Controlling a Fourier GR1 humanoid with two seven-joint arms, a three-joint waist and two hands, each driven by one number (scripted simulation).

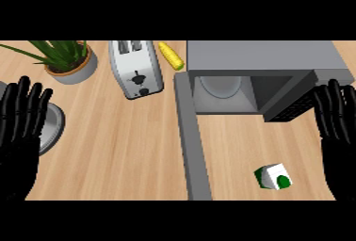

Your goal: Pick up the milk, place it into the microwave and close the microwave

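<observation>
The milk sits on the bench just left of the right hand, down by its wrist, not touching. Both hands are spread flat with straight fingers, holding nothing. The right fingertips overlap the open microwave's corner, and its door hangs out further left. The left hand hides part of a grey round thing, plate or lid, can't tell.

Left of the right hand the desk lies bare down to the milk carton — past that, the swung-out microwave door walls the way. The microwave cavity, ahead and slightly right, stands open.
</observation>
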